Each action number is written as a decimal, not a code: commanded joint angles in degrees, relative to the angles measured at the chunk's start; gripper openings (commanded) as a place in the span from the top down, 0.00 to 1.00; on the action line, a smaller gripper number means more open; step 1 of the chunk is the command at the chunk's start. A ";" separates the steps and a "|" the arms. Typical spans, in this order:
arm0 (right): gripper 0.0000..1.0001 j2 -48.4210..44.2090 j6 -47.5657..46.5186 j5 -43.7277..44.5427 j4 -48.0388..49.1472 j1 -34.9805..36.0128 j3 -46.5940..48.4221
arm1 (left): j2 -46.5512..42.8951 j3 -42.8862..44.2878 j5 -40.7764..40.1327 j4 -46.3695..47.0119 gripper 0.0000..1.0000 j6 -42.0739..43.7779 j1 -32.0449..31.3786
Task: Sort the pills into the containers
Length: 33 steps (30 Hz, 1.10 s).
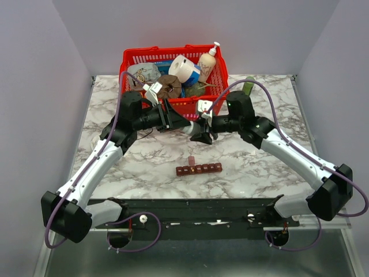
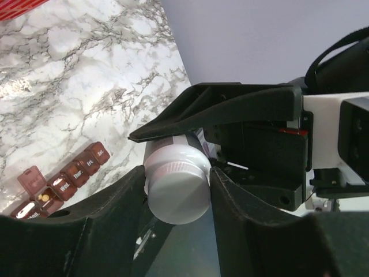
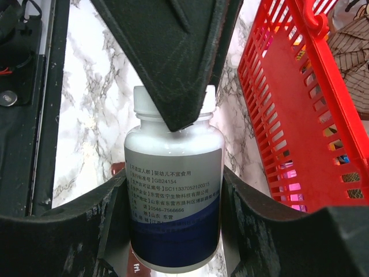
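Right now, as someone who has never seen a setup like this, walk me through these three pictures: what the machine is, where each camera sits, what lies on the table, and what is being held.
These are two robot arms bolted at the near edge of a marble-patterned table. One picture looks down from above; the other two come from cameras on each wrist, so you see each arm's own black fingers.

On the table lies a long dark red-brown plastic pill organizer, one lid open, with pills visible in the left wrist view. Behind it stands a red mesh basket full of household items.

The right gripper holds a white plastic pill bottle by its body. The left gripper sits around the bottle's white cap, apparently to unscrew it.
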 commanded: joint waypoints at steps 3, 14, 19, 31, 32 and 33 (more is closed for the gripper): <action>0.92 0.20 -0.39 0.02 -0.36 0.39 0.18 | 0.10 0.01 4.13 2.06 0.57 0.06 0.30; 0.92 3.28 8.05 -13.15 -0.54 0.39 1.67 | 0.98 -0.17 10.81 3.83 0.64 2.61 0.30; 0.92 5.65 13.57 -18.78 -0.36 0.13 3.43 | 2.04 3.34 9.41 -4.87 0.64 11.37 -0.14; 0.92 11.98 37.28 -38.03 14.47 -3.65 2.21 | 1.95 4.93 8.78 -13.50 0.54 22.75 -1.46; 0.92 12.07 39.41 -40.39 16.32 -3.65 0.55 | 2.12 4.67 10.27 -11.41 0.50 22.22 -1.20; 0.92 11.98 42.04 -41.37 24.69 -3.65 -0.86 | 2.21 4.06 11.50 -10.34 0.48 20.21 -1.19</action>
